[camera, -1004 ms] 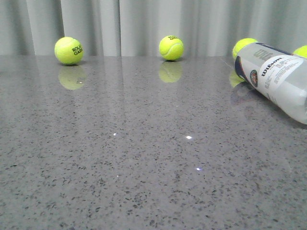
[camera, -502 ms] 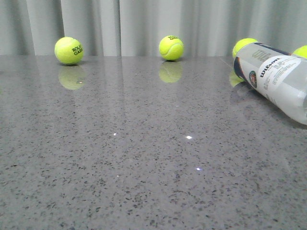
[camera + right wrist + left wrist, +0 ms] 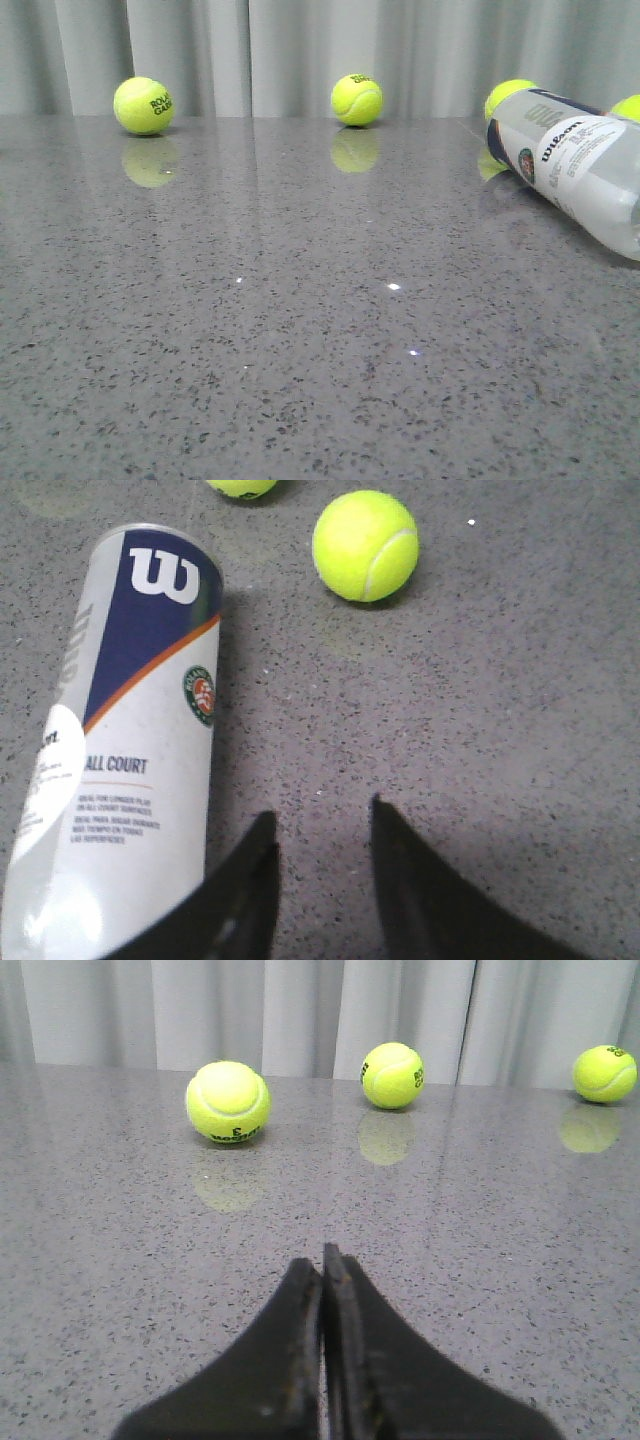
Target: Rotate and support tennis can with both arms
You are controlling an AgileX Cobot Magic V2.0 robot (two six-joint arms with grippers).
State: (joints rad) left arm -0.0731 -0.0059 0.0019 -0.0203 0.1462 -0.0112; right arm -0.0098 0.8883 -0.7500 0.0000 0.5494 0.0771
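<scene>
Clear-whitish plastic tennis can (image 3: pixel 575 165) has rolled slightly on the grey speckled tabletop (image 3: pixel 300 330), ungrasped: right end effector (image 3: pixel 320 880) apart beside it, left end effector (image 3: pixel 322 1265) together.

The counter (image 3: pixel 300 330) is polished, speckled grey stone, glossy enough to mirror the fuzzy felt balls (image 3: pixel 357 99). The tennis can (image 3: pixel 580 165) looks like smooth, translucent plastic.

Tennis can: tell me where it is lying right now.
The tennis can lies on its side at the far right of the table in the front view, in front of two tennis balls, beside the open right end effector.
</scene>
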